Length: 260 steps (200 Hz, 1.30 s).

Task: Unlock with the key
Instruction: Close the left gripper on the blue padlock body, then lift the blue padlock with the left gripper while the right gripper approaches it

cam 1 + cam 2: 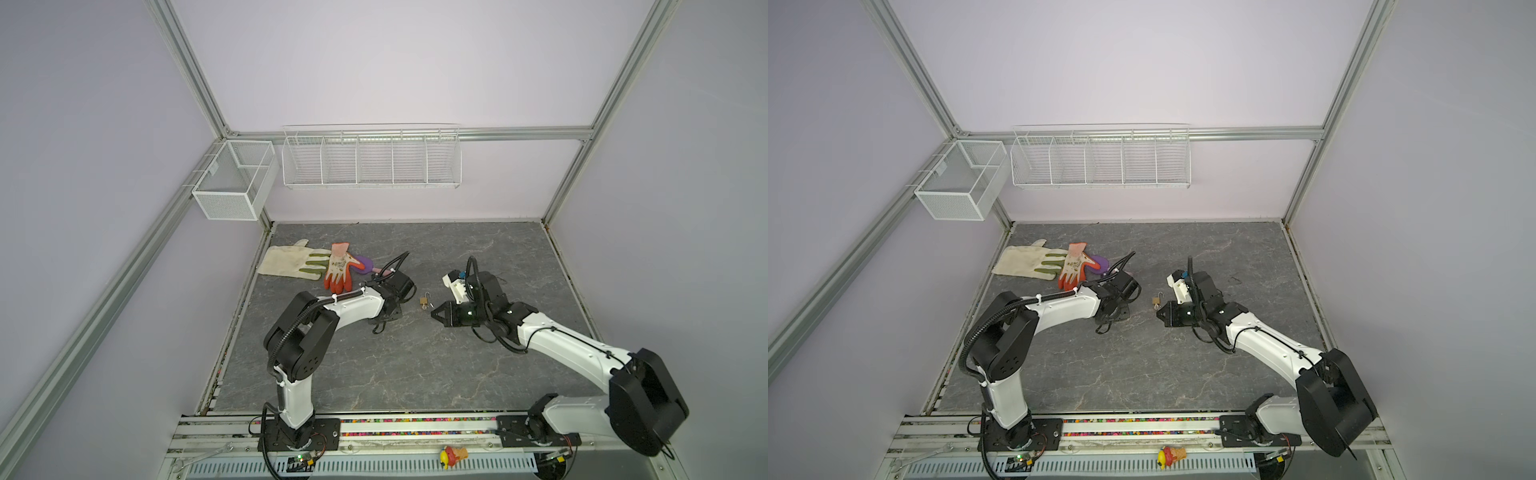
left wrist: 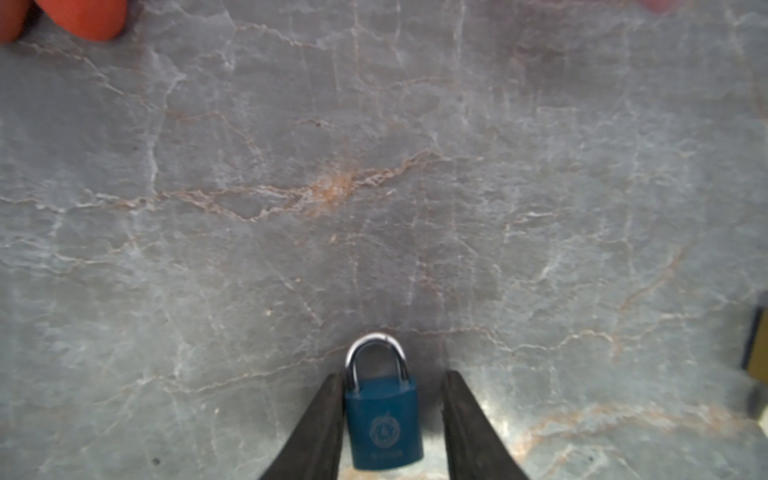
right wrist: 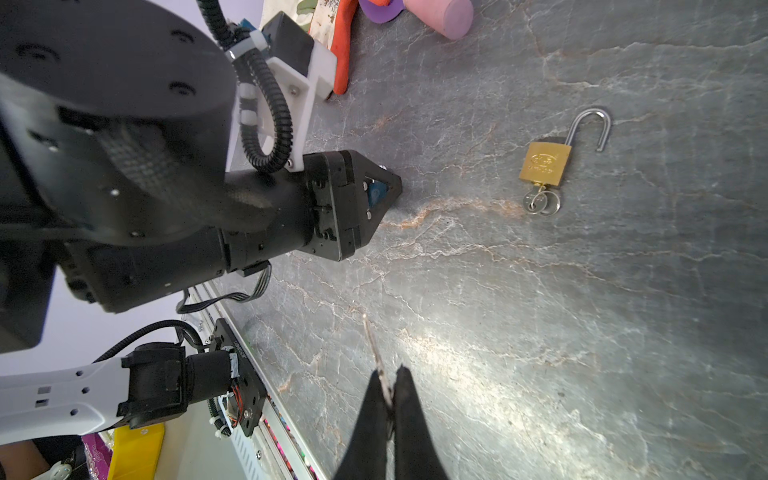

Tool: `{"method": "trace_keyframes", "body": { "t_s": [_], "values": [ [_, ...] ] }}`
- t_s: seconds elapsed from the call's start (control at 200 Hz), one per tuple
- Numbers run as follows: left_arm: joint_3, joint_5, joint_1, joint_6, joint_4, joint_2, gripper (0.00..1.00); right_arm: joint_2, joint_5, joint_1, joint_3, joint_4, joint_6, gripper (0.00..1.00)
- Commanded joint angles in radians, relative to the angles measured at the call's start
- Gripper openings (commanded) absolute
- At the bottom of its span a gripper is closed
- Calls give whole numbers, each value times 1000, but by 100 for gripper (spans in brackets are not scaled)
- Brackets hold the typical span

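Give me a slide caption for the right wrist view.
Right end effector pinching a thin silver key, brass padlock with shackle open lying beyond on grey marbled tabletop.

light: even, diffuse | glare: tabletop [image 3: 436, 345] | soft focus: blue padlock [image 2: 384, 419]

Blue padlock [image 2: 384, 424], shackle shut, btwn left hand [image 2: 390, 374] jaws; key [image 3: 375, 353] in right hand [image 3: 388, 372].
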Motion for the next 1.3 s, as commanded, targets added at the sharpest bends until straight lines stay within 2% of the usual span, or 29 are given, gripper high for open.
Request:
{"method": "trace_keyframes", "body": {
  "t_s": [0.0,0.54,0.885,1.094,1.209,1.294],
  "values": [
    [-35,38,0,-7,1,11,38,6,5,5,10,2,-18,6],
    [-56,42,0,52,-84,-1,35,10,8,4,14,6,-12,6],
    [-63,60,3,16,-68,18,34,16,5,3,15,16,0,6],
    [-56,46,3,21,-78,20,29,13,9,4,16,16,1,6],
    [-59,47,3,30,-74,6,22,13,7,4,16,14,1,6],
    [-56,47,3,44,-75,-7,11,13,9,3,15,14,2,6]
  ]
}}
